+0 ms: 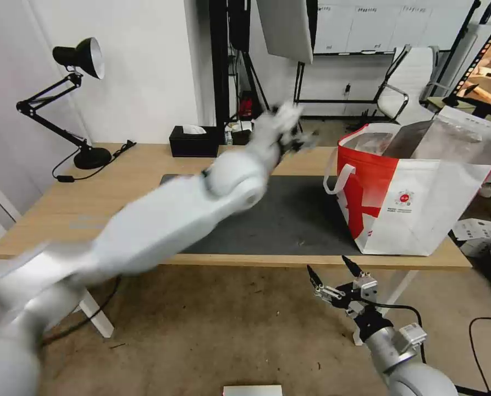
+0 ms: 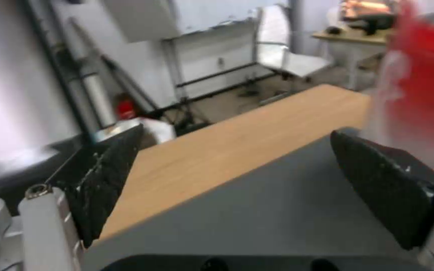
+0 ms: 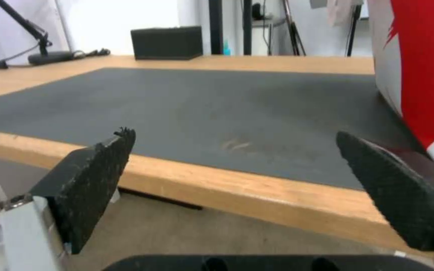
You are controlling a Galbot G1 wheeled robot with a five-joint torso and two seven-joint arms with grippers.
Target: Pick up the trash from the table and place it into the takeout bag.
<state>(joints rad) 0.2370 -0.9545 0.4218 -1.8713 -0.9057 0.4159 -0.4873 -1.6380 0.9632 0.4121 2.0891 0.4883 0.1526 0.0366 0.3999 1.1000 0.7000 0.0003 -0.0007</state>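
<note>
At the far left of my desk point(image 1: 42, 214) a black lamp point(image 1: 75, 99) stands on the light wood, its cord trailing beside its base. Next along the back edge sits the black tissue box point(image 1: 194, 141), with white tissue showing at its top.

My left arm stretches diagonally from the lower left up across the dark grey mat point(image 1: 289, 220). My left hand point(image 1: 294, 137) is above the back of the desk, just left of the takeout bag point(image 1: 415, 214). In the left wrist view this hand point(image 2: 234, 169) has its two black pads wide apart with nothing between them; bare wood and mat lie under it and the bag's red side is close by.

The mat runs lengthwise along the desk, as the long top itself does from left to right.

The takeout bag stands upright on the right end of the desk, partly on the mat. Its mouth gapes upward with the silver lining showing, its red-and-white logo face turned toward me and a white strap handle point(image 1: 336, 176) hanging on its left side. I cannot see what lies inside it.

My right hand point(image 1: 334, 270) is a little above desk height, just short of the front edge of the desk, just in front of the bag. Its pads point level forward and are spread open, empty.
</note>
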